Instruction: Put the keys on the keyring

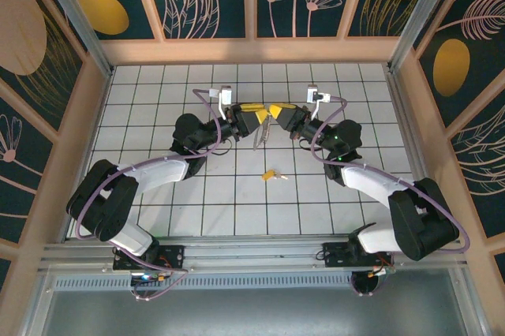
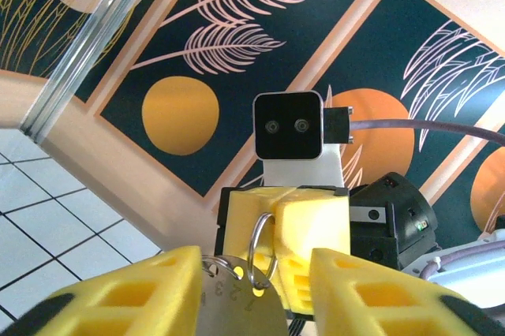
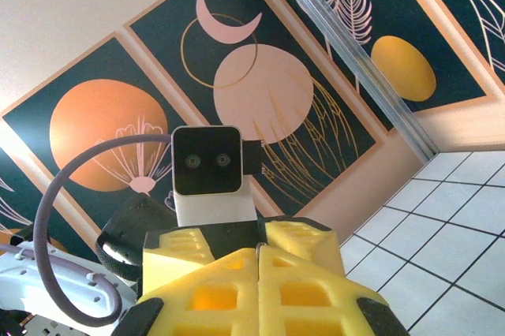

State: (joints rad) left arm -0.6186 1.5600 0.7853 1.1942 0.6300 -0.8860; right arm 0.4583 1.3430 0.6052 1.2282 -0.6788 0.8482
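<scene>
Right now the right gripper (image 3: 259, 263) is pinching the keyring (image 2: 251, 249) in mid-air, fingers pressed together, while the left gripper (image 2: 254, 279) is sitting spread around the ring's round tag (image 2: 237, 300). They seem to be steadying the ring; the yellow-headed key (image 1: 272, 174), lying at six o'clock from them, is probably needing pickup next.

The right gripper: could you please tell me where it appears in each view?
Top external: right gripper, upper centre.
Left wrist: right gripper in the middle, facing the lens, nipping the keyring.
Right wrist: right gripper, bottom centre, shut.
Shared landmark: the white tiled table.
</scene>
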